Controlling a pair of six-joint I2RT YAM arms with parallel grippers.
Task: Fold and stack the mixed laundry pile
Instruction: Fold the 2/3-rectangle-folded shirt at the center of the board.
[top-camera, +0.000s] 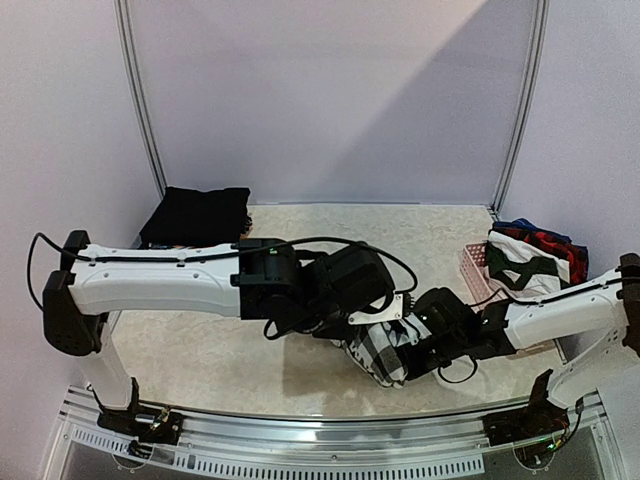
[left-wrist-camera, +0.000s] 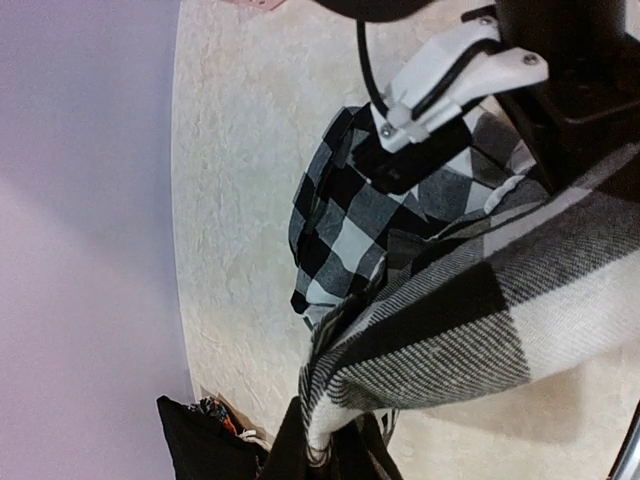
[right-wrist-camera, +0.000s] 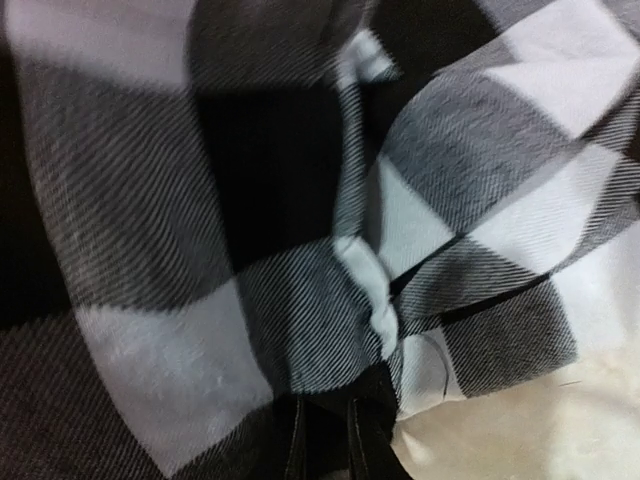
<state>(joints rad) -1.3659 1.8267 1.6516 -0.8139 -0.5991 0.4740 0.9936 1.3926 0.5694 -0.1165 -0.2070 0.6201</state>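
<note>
the checked cloth (top-camera: 380, 352) is sitting bunched on the tabletop (top-camera: 240, 355), to the left of the basket (top-camera: 474, 268) and nearer the arm bases than it. both arms are converging on it there. the left pincer (left-wrist-camera: 328, 445) is clenching a thick edge of the cloth, which is draping out over its fingers in a heavy fold. the right pincer (right-wrist-camera: 330, 440) is sitting low at a gathered ridge of the same cloth; its fingers are lying partly open with the fabric puckering right at their tips, so it is not clenched on the cloth. two pincers at one piece are suggesting the arms are taking hold of opposite edges to lift and spread it flat for folding, a step that is only beginning, since the cloth is crumpled.

the fabric is showing a soft twill weave in large black, grey and white squares, with a hemmed edge curling through the middle. it is looking limp and likely to sag from the left grip.

the rest of the pile (top-camera: 530, 255), red, navy and white pieces, is lying heaped in and over the pink perforated basket. a black garment (top-camera: 195, 215) is lying squared off far to the left of the basket, at the back corner, apparently as the start of a stack. the tabletop is showing a pale, mottled, matte surface.
</note>
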